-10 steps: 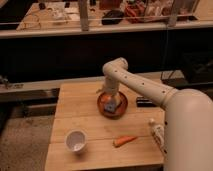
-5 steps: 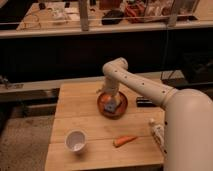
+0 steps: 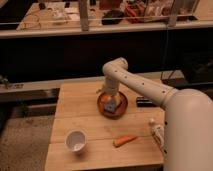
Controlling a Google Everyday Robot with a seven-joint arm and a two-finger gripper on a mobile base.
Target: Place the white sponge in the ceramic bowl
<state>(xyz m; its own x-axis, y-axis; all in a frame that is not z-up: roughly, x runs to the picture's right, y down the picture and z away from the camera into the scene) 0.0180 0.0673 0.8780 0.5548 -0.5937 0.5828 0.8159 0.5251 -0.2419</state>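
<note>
The reddish-brown ceramic bowl (image 3: 112,109) sits on the wooden table (image 3: 80,107), near its middle. My gripper (image 3: 111,101) hangs from the white arm straight down above the bowl. A small pale, bluish block, the white sponge (image 3: 111,106), shows at the gripper's tip inside the bowl. I cannot make out whether the gripper holds it or it lies free.
A small white cup (image 3: 75,140) stands at the front left of the table. An orange carrot (image 3: 124,141) lies at the front right. A dark flat object (image 3: 145,102) lies right of the bowl. My white body (image 3: 187,130) fills the right side.
</note>
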